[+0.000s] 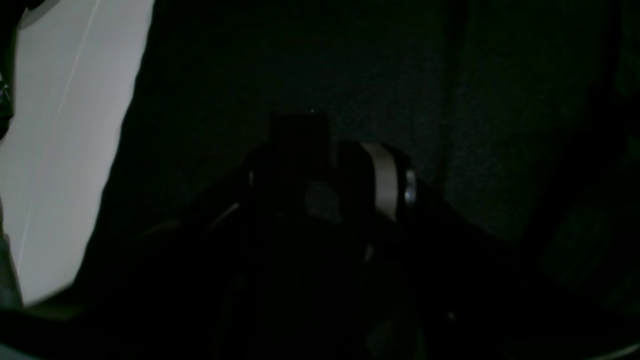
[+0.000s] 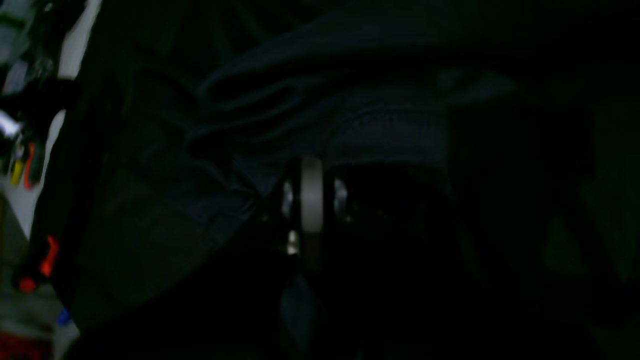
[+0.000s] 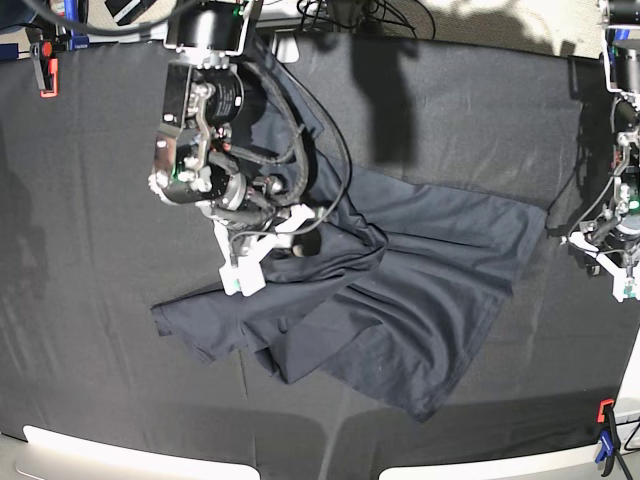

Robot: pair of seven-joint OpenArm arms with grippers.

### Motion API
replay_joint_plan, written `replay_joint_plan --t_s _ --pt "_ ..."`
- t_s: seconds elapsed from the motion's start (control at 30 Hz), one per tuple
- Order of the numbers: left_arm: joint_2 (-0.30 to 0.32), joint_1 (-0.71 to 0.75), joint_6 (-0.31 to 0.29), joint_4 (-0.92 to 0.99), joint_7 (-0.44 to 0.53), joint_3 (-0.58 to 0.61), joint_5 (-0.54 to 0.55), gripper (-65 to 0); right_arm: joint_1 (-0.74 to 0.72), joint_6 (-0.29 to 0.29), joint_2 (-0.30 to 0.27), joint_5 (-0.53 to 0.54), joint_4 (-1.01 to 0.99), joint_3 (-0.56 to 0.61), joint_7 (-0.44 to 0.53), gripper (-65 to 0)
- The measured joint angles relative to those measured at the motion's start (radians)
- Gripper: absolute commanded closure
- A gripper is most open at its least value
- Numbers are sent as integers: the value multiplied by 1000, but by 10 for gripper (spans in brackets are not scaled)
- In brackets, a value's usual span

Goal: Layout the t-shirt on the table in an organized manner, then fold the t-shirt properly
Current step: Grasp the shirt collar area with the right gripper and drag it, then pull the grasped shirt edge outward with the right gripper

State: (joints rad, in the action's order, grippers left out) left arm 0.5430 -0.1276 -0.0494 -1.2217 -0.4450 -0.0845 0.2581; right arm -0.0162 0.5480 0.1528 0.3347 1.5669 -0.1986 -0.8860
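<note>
The dark t-shirt (image 3: 420, 290) lies crumpled and spread across the middle of the black-clothed table (image 3: 90, 200). My right gripper (image 3: 262, 252) is low over the shirt's left part and looks shut on a bunch of fabric. In the right wrist view the shirt's folds (image 2: 235, 150) converge at the gripper (image 2: 312, 200). My left gripper (image 3: 612, 268) hangs at the table's right edge, off the shirt, empty, with its jaws apart. In the dark left wrist view it (image 1: 340, 175) sits over bare black cloth (image 1: 450, 100).
Red clamps hold the cloth at the back left corner (image 3: 44, 62) and the front right corner (image 3: 604, 412). Cables hang behind the table's far edge (image 3: 345, 12). Pale floor (image 1: 60, 150) shows past the table edge beside the left gripper.
</note>
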Motion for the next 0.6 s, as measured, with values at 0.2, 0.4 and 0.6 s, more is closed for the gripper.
replay_joint_plan --t_s 0.2,0.4,0.6 --pt "0 0 0 0 0 0 0 -235 6 32 -49 -129 96 -5 -104 0" --pt "0 0 0 0 0 0 0 -235 0 23 -272 -134 123 -73 -107 0" --pt "0 0 0 0 2 0 0 -235 -2 21 -403 -123 97 -141 -76 0"
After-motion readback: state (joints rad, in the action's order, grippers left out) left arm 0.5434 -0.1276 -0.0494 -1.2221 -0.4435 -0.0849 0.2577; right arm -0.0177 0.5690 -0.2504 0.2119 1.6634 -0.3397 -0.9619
